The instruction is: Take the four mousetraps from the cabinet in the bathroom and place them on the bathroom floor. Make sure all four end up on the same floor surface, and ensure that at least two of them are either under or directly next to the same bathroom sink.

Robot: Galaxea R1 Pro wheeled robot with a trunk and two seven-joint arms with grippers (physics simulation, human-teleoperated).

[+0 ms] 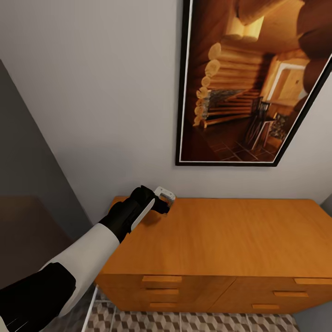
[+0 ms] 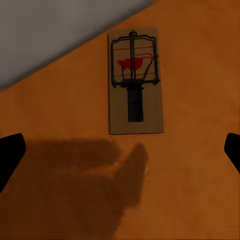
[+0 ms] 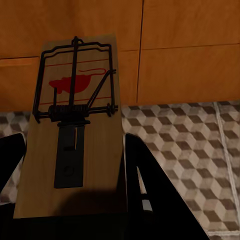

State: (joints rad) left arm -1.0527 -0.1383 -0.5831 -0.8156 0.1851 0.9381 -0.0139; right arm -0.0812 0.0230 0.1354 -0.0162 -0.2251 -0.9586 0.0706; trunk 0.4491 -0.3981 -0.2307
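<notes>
A mousetrap, a small wooden slab with a black wire spring and a red mouse print, lies flat on the orange wooden cabinet near its back edge. My left gripper hovers above it, open, with the black fingertips spread wide on either side. The head view puts that left gripper over the cabinet top's back left corner. A second mousetrap stands upright between the fingers of my right gripper, which is shut on it. Behind it are the cabinet drawers and the cube-patterned bathroom floor. The bathroom sink is out of view.
A large framed picture of a log cabin hangs on the grey wall above the cabinet. Drawer fronts with wooden handles face me. A dark panel stands at the left. A strip of patterned floor lies below the drawers.
</notes>
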